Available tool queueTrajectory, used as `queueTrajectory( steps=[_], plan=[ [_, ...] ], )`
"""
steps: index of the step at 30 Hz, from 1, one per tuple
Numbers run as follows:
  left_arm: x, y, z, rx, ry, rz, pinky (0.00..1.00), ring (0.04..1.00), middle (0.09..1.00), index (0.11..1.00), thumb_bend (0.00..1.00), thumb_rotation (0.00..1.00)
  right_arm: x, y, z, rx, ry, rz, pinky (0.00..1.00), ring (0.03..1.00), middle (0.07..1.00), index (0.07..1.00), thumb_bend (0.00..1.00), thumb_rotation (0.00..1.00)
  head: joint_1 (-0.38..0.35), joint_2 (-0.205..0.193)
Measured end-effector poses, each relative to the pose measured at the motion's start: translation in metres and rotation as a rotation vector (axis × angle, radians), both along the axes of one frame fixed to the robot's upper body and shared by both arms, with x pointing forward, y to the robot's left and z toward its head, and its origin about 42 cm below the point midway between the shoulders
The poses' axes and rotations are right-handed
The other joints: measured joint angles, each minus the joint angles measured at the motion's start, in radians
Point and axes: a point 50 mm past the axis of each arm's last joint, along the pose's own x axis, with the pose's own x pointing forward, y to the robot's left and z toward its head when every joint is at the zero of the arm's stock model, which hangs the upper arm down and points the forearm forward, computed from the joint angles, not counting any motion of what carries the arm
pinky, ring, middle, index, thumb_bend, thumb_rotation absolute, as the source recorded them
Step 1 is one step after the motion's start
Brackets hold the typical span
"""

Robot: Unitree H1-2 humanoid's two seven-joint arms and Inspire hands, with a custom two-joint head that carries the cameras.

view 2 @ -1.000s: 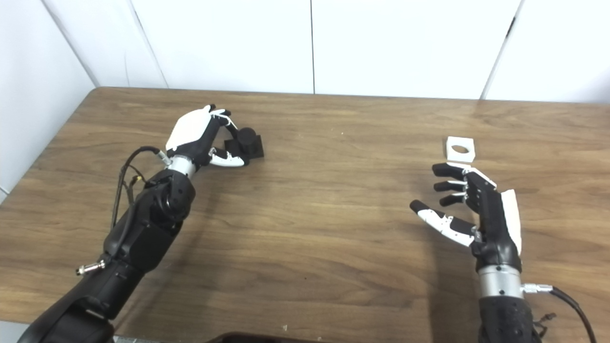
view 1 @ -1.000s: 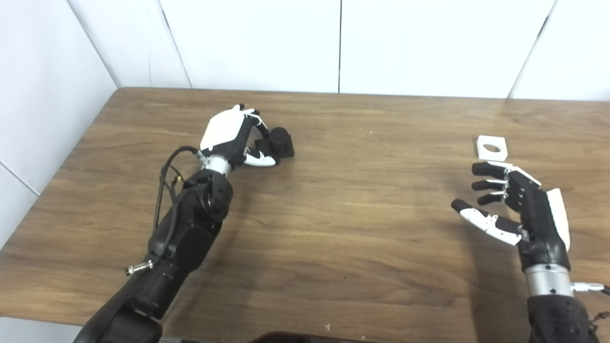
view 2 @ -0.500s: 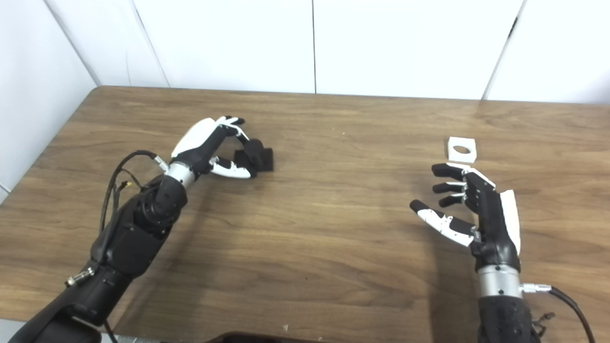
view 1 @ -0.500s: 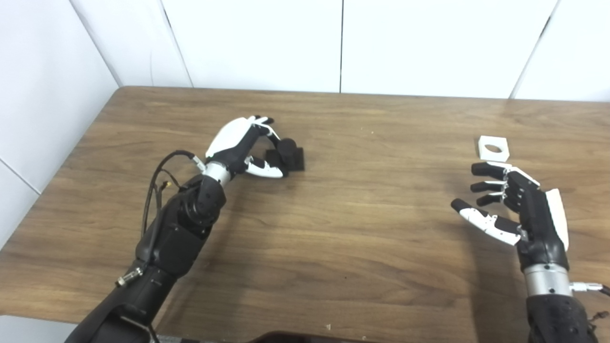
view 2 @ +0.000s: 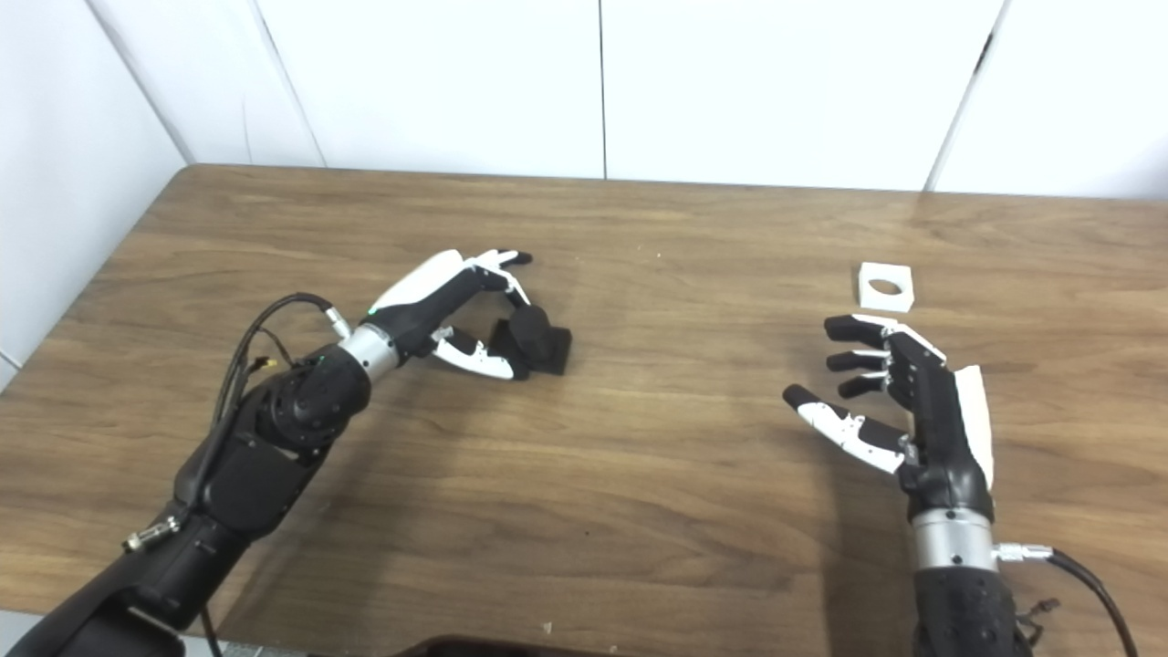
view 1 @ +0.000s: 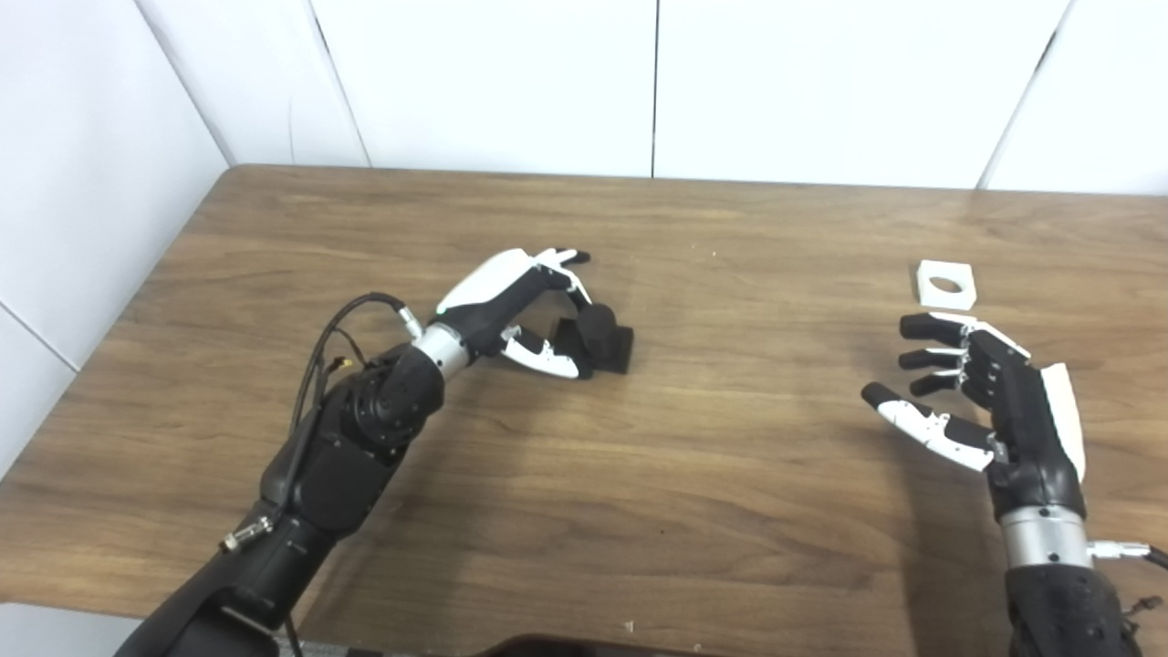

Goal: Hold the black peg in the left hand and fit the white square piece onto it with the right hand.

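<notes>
Left eye view: left robot hand (view 1: 511,301) is clamped on the black peg (view 1: 598,338), low over the counter (view 1: 693,474); right robot hand (view 1: 990,397) is spread, white square piece (view 1: 946,284) just beyond its fingertips.

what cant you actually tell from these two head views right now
- Left hand on the black peg: both views hide the contact behind the fingers, so a firm grip is unsure.
- Peg's base on the table or lifted: dark on dark, unclear.
- White square piece: too small to judge hole fit.
- Right hand: forearm cut off by the bottom edge.
</notes>
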Motion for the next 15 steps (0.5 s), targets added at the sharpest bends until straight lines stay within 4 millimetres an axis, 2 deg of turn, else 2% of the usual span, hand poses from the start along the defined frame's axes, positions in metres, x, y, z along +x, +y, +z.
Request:
queueTrajectory(
  steps=[6, 15],
  plan=[
    [-0.01, -0.025, -0.004, -0.02, 0.011, -0.105, 1.0, 1.0, 0.967, 0.487, 0.52, 0.08, 0.0, -0.001, 0.001, -0.009, -0.007, 0.002, 0.47, 0.601, 0.688, 0.648, 0.53, 0.0, -0.005, 0.002],
    [-0.023, -0.052, -0.007, -0.028, -0.004, -0.221, 1.0, 1.0, 0.973, 0.487, 0.52, 0.08, 0.001, 0.0, 0.002, -0.012, -0.025, 0.009, 0.47, 0.598, 0.694, 0.654, 0.52, 0.0, -0.015, 0.003]
  ],
)
